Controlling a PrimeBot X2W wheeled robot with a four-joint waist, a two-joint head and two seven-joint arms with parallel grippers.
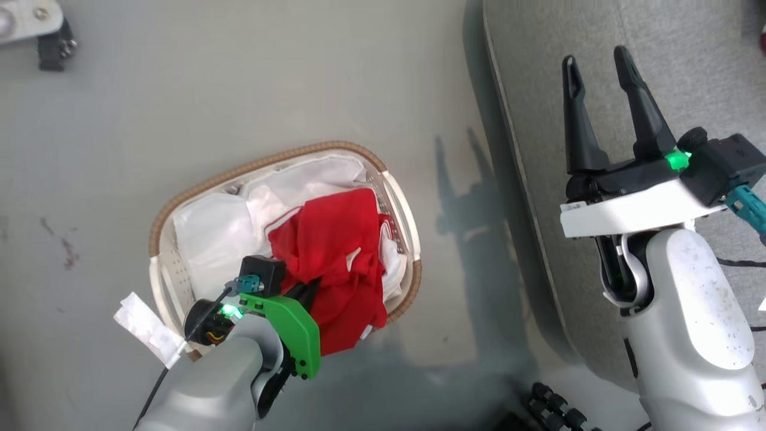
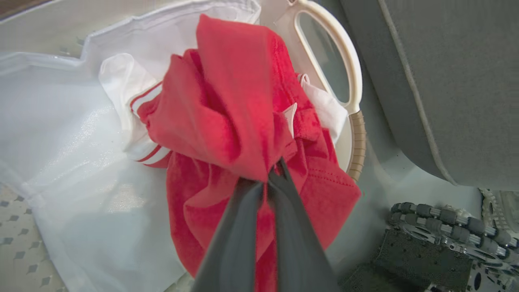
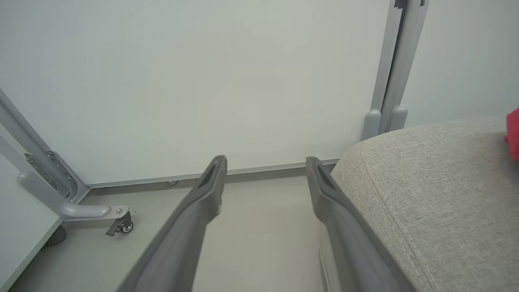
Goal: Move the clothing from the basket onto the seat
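Left wrist view: the red clothing [image 2: 227, 105], a crumpled garment with a white cuff edged in thin red stripes, lies bunched in the basket [image 2: 357, 142]. One fold is pinched between the two dark fingers of the left gripper [image 2: 271, 176], whose jaws are clamped tight on the fabric. The white cloth liner [image 2: 61, 142] spreads beneath and to the left of the garment.

From the head view, the garment fills the end of the oval basket nearer the seat [image 1: 538, 90], and its lower edge hides the brown woven rim on the robot's side. The liner lies bare across the other half. The basket stands on the pale grey floor [image 1: 239, 72], near the grey upholstered seat but apart from it, with a strip of floor between them.

The right gripper [image 1: 595, 57] hangs over the seat's rounded edge, its fingers spread wide and holding nothing. In the right wrist view those fingers point toward a white wall panel [image 3: 202, 81] and a grey castor foot [image 3: 121, 225]. A sliver of red fabric [image 3: 513, 134] lies on the seat cushion at the frame's right edge.
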